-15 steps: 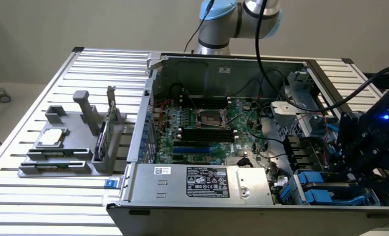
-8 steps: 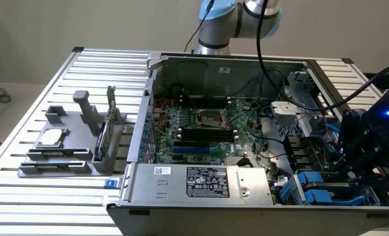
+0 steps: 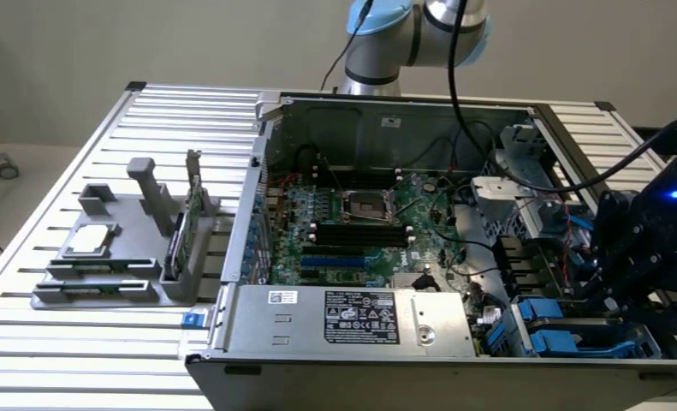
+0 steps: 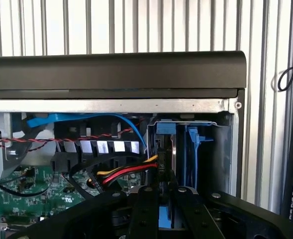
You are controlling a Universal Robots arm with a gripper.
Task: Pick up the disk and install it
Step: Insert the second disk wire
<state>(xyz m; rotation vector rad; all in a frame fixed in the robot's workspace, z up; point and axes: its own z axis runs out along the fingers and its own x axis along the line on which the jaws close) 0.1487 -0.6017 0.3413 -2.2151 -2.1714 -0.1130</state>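
In the wrist view the disk (image 4: 165,218) stands edge-on in the drive bay at the corner of the open computer case, with its blue carrier rail (image 4: 166,128) at the far end. My gripper (image 4: 165,201) reaches down over it. Its two black fingers (image 4: 145,209) sit close on either side of the blue strip and seem shut on it. In the exterior view the black wrist housing (image 3: 646,248) hangs over the case's corner at the exterior view's right, above the blue carriers (image 3: 555,330). The fingertips are hidden there.
A second blue carrier rail (image 4: 193,144) stands beside the disk. Red and yellow power wires (image 4: 126,172) and a blue cable (image 4: 86,119) run close by. The power supply (image 3: 350,317), motherboard (image 3: 355,227), and a grey fixture (image 3: 98,287) with a silver chip (image 3: 92,240) and green card (image 3: 184,235) lie to the exterior view's left.
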